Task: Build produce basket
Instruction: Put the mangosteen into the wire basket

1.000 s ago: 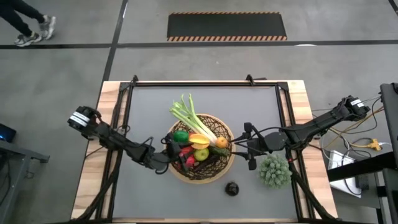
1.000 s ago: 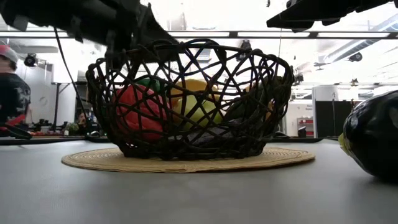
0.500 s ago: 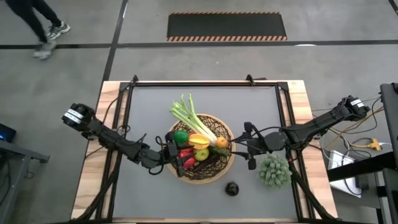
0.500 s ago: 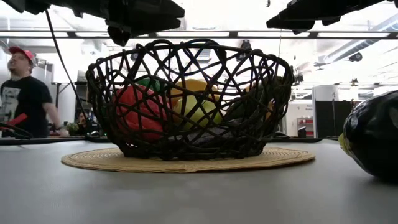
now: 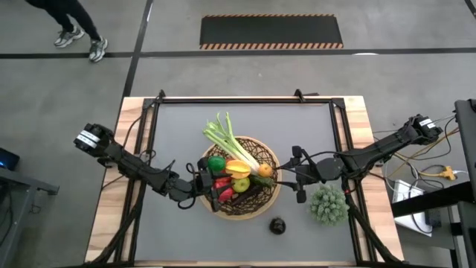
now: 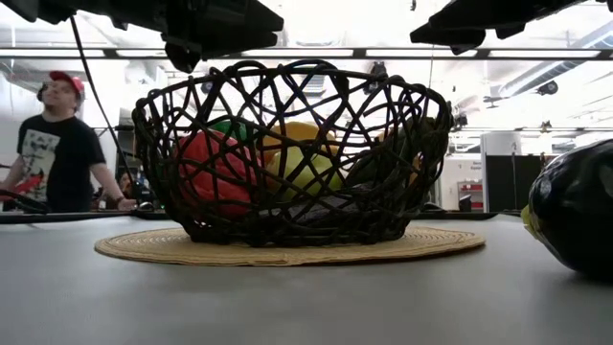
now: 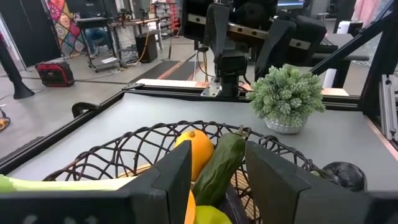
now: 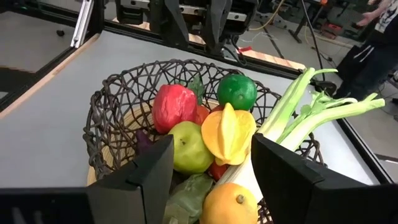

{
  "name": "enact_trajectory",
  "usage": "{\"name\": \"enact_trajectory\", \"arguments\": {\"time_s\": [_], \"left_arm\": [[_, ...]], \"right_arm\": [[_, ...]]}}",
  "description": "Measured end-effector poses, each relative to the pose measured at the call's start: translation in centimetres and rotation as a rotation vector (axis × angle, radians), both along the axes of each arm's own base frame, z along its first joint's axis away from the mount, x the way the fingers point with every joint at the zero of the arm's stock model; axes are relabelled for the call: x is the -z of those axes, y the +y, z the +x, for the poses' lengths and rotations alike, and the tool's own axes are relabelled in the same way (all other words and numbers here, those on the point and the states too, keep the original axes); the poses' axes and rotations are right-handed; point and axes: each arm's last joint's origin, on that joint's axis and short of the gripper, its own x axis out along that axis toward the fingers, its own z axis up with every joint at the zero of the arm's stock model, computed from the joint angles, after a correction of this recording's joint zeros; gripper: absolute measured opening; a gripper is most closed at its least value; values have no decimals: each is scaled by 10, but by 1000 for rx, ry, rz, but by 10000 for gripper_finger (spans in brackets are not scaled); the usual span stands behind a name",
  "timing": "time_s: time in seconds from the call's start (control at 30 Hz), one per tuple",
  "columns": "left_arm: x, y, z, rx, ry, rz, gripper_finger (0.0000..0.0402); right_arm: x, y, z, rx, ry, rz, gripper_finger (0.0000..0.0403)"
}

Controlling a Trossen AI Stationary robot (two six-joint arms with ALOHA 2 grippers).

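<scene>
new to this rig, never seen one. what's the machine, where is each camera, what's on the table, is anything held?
Two dark robot arms work at a grey table. One picture looks straight down, one looks level from the tabletop, and one comes from each wrist.

A wicker basket sits mid-table with toy produce inside: a leek, a red pepper, a lime and more. A dark eggplant and a small potted plant lie outside it.

The left gripper hovers at the basket's left rim, the right gripper at its right rim. Both are open and hold nothing.
</scene>
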Motion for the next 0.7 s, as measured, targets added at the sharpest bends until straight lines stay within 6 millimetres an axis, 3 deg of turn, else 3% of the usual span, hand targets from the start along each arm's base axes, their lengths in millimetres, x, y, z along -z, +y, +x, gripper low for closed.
{"name": "enact_trajectory", "arguments": {"time_s": [0.3, 0.5, 0.7], "left_arm": [[-1, 0, 0, 0, -1, 4, 132], [0, 0, 0, 0, 3, 8, 132], [0, 1, 0, 1, 10, 32, 132]], "right_arm": [[-13, 5, 2, -45, -29, 37, 201], [-31, 22, 0, -198, 47, 208, 201], [-32, 45, 2, -237, 139, 280, 201]]}}
